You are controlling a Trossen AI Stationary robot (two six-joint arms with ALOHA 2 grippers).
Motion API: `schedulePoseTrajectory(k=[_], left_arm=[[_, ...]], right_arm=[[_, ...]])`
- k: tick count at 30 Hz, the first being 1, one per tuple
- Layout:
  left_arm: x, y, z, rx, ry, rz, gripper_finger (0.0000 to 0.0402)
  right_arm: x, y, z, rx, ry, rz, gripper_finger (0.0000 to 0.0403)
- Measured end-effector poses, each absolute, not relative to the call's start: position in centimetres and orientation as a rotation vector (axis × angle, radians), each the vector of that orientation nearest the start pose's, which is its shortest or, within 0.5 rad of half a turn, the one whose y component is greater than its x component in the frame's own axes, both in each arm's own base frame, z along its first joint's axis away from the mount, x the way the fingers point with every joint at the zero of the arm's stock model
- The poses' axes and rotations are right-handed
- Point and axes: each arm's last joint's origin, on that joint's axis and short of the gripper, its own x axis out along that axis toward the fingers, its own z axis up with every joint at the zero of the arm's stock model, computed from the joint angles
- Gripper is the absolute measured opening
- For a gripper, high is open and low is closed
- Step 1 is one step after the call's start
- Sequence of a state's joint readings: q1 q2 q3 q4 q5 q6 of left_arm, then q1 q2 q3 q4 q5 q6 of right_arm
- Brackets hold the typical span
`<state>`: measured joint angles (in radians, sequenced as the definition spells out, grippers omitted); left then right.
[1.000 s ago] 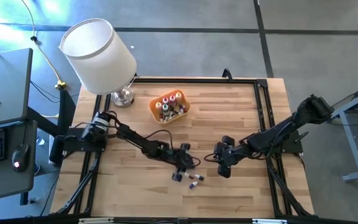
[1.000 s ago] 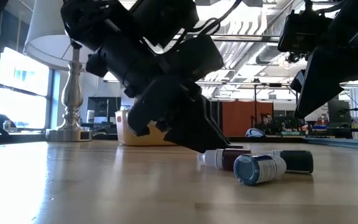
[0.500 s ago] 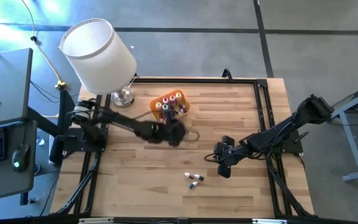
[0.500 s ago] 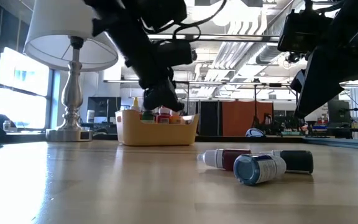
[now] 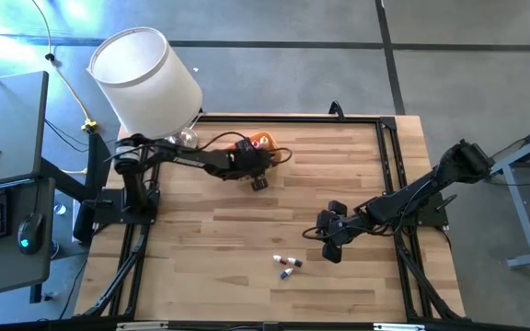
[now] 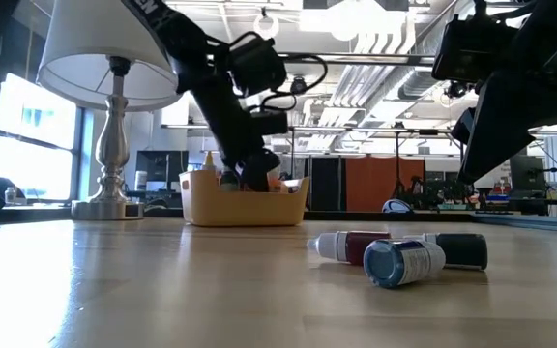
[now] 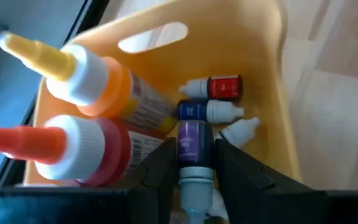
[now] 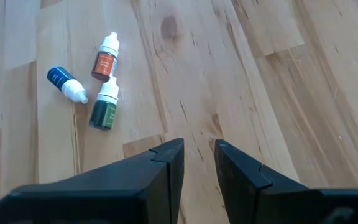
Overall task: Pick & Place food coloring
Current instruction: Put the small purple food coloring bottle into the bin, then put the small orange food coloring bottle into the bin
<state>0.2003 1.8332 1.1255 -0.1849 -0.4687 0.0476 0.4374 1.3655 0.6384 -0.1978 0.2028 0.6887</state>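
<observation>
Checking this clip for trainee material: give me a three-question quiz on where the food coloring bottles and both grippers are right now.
1. How many loose bottles lie on the wooden table?
2. True or false: the right gripper holds a bottle.
3. What sits between the fingers of the left gripper over the orange tray? A) a green bottle B) a purple bottle C) nothing

Key: 1) three: red, blue and green. 2) False; it hangs above the table with nothing in it. 3) B.
</observation>
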Motion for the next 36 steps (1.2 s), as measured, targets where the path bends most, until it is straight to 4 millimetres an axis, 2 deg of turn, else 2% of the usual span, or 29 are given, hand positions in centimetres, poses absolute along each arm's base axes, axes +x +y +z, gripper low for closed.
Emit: schedulePoseTrajectory(k=[6, 11, 16, 23, 25, 28, 32, 36], left_arm=[[36.5, 8.3, 16.6, 0.164, 0.928, 0.579, 0.0143], [36.7, 6.4, 17.1, 0.190, 0.909, 0.539, 0.0156], [37.0, 2.5, 18.1, 0.206, 0.860, 0.450, 0.0157], [37.0, -5.4, 18.4, 0.165, 0.812, 0.027, 0.0157], [36.8, -7.2, 18.4, 0.187, 0.804, -0.013, 0.0157], [36.4, -9.0, 18.5, 0.228, 0.781, -0.009, 0.0156], [36.4, -11.0, 18.9, 0.175, 0.723, -0.193, 0.0156], [37.3, -12.3, 17.4, 0.142, 0.685, -0.278, 0.0156]], right_arm=[[22.6, 9.9, 16.7, 0.334, 0.903, -0.085, 0.0083], [22.6, 9.9, 16.7, 0.334, 0.904, -0.085, 0.0083], [22.6, 9.9, 16.7, 0.334, 0.903, -0.085, 0.0083], [22.6, 9.9, 16.8, 0.332, 0.903, -0.083, 0.0083], [22.6, 9.9, 16.7, 0.333, 0.903, -0.084, 0.0083], [22.6, 9.9, 16.7, 0.333, 0.903, -0.084, 0.0083], [22.6, 9.9, 16.8, 0.333, 0.901, -0.086, 0.0083], [22.7, 9.9, 16.8, 0.329, 0.893, -0.098, 0.0083]])
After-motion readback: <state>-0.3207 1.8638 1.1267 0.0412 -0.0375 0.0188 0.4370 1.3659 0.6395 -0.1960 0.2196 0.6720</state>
